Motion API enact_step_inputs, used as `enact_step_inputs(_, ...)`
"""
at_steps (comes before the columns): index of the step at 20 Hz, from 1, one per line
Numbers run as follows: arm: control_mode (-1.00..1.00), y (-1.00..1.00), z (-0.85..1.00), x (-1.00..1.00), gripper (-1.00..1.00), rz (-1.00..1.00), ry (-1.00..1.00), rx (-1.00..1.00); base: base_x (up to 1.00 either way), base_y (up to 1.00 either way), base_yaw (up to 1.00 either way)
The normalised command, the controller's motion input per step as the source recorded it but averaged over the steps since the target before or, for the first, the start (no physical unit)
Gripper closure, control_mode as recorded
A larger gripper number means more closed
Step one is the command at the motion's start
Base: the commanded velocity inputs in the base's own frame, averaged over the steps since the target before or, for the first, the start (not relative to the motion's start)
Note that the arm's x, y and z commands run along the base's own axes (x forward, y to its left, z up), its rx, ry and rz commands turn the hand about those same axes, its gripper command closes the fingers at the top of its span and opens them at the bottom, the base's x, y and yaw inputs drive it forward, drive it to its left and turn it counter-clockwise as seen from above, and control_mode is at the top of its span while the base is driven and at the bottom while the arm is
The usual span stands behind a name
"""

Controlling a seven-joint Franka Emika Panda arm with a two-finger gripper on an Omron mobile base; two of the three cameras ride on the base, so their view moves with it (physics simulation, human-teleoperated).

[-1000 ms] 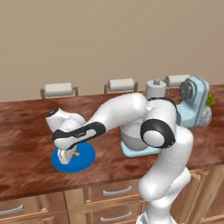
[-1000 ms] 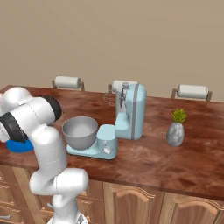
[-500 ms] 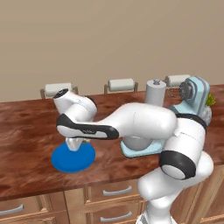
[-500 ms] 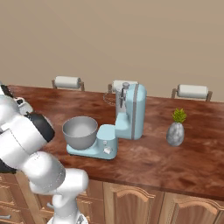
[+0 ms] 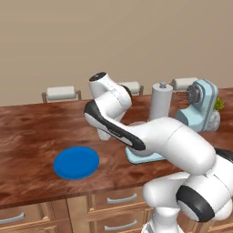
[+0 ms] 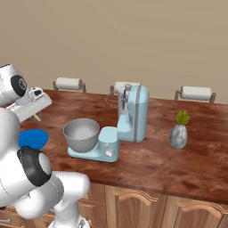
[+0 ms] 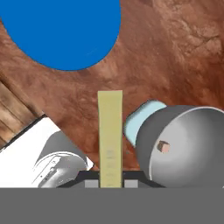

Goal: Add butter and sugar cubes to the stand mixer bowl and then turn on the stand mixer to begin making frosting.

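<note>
Gripper (image 7: 110, 183) is clamped on the butter (image 7: 110, 131), mid-carry; stand mixer bowl (image 7: 188, 144) sits just beside, so next it probably shifts over and drops it.

Counter (image 6: 147, 164): stand mixer (image 6: 132, 113) set mid-counter, stand mixer bowl (image 6: 81, 134) seated on its base.
Bowl: one of the sugar cubes (image 7: 163, 147) seen inside.
Plate (image 5: 76, 162): placed left of the mixer.
Potted plant (image 6: 179, 130): placed right of it.
Butter (image 7: 110, 136): held above the counter, between plate and bowl.
</note>
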Motion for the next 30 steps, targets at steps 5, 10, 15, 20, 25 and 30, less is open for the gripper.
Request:
enact_step_inputs(5,-1.00,-0.91,0.31,0.00,1.00,-0.10,-0.05,0.00,0.00,0.00,0.00)
enact_step_inputs(10,-1.00,-0.62,0.01,0.16,1.00,-0.03,-0.04,0.03,0.00,0.00,0.00)
enact_step_inputs(15,-1.00,-0.54,-0.01,0.31,1.00,0.00,-0.03,0.08,0.00,0.00,0.00)
enact_step_inputs(20,-1.00,-0.59,-0.14,0.22,1.00,0.00,0.00,0.06,0.00,0.00,0.00)
enact_step_inputs(25,-1.00,-0.38,-0.36,0.05,1.00,0.00,0.00,0.08,0.00,0.00,0.00)
enact_step_inputs(30,-1.00,-0.03,-0.36,0.00,1.00,0.00,0.00,0.07,0.00,0.00,0.00)
